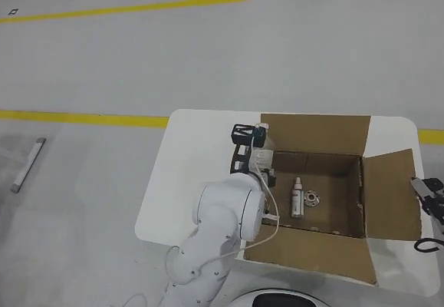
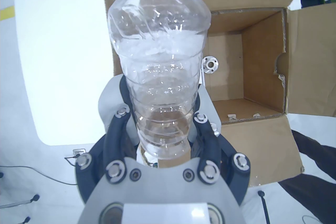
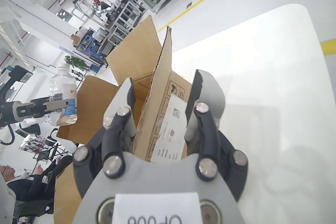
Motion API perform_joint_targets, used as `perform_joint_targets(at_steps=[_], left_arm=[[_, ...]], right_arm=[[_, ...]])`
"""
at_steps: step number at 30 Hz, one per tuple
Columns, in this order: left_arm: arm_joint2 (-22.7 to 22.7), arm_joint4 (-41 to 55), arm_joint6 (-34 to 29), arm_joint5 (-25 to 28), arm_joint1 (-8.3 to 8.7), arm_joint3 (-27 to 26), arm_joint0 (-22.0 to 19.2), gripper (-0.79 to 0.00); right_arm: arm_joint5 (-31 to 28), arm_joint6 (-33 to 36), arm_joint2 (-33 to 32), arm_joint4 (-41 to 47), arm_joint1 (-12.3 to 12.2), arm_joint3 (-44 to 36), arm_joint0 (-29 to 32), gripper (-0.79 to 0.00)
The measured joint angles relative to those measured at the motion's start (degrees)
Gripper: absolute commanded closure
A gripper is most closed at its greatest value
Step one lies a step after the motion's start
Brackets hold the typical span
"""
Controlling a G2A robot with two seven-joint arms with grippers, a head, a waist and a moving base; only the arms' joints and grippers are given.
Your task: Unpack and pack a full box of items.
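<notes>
Fingers (image 2: 109,101) of the left gripper (image 2: 160,89) clench the water bottle (image 2: 157,46) over the box (image 2: 262,57) edge, seemingly mid-unpacking; next, set it upright on the table (image 2: 65,51) beside them.

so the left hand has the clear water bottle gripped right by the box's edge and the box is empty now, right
Not quite. The left hand does grip the clear water bottle by the edge of the box, but the box is not empty. The top view shows a small white bottle and a round metal flange lying on its floor.
</notes>
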State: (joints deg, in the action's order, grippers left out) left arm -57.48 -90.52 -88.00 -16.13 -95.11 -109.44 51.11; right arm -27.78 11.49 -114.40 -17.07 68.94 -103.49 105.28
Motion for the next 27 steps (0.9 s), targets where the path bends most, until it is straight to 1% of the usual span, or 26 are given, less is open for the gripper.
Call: perform_joint_targets(at_steps=[2,5,7,10,13,14,17,20,21,22,23,24,27], left_arm=[[-1.4,-1.7,0.0,0.5,0.17,-1.5,0.6,0.000],[-2.9,-4.0,0.0,1.4,0.33,-3.7,1.9,0.000],[-3.3,-5.9,0.0,2.4,0.39,-4.9,2.6,0.000],[-4.5,-9.3,0.0,3.8,0.43,-8.0,4.1,0.000],[-7.3,-12.5,0.0,4.3,0.40,-11.1,6.5,0.000],[-8.9,-13.7,0.0,4.3,0.34,-11.8,7.7,0.000],[-12.2,-16.5,0.0,4.5,0.05,-12.0,10.8,0.000],[-13.4,-20.9,0.0,6.0,-0.44,-9.4,13.7,0.000],[-13.4,-21.9,0.0,6.6,-0.65,-8.2,14.4,0.000],[-13.4,-22.8,0.0,7.3,-0.88,-6.7,14.9,0.000],[-13.5,-23.7,0.0,8.6,-1.21,-4.8,15.1,0.000],[-13.7,-24.0,0.0,9.5,-1.50,-3.3,14.9,0.000],[-14.5,-23.6,0.0,12.4,-2.48,2.0,14.0,0.000]], right_arm=[[1.1,-3.1,-0.8,-1.4,0.2,-1.0,0.7,-0.785],[0.7,-6.6,-1.3,-2.6,0.5,-3.4,2.3,-0.785],[0.7,-8.1,-1.8,-4.0,0.7,-4.9,3.2,-0.785],[1.2,-9.8,-2.0,-5.3,0.9,-7.3,4.7,-0.785],[2.0,-11.6,-2.4,-5.4,1.2,-9.0,5.7,-0.785],[3.3,-13.4,-2.9,-6.4,1.4,-10.0,6.2,-0.785],[5.7,-17.7,-2.8,-8.6,2.0,-13.4,7.9,-0.785],[7.8,-19.2,-2.2,-9.5,2.4,-16.8,9.6,-0.785],[8.3,-19.5,-2.0,-10.2,2.5,-17.8,9.9,-0.727],[8.5,-19.6,-1.7,-11.1,2.6,-18.7,10.1,-0.360],[8.9,-19.7,-1.2,-12.4,2.7,-19.6,10.3,-0.203],[9.3,-19.8,-0.7,-13.4,2.7,-20.1,10.3,0.000],[10.3,-20.2,1.3,-17.0,2.9,-21.1,10.0,0.000]])
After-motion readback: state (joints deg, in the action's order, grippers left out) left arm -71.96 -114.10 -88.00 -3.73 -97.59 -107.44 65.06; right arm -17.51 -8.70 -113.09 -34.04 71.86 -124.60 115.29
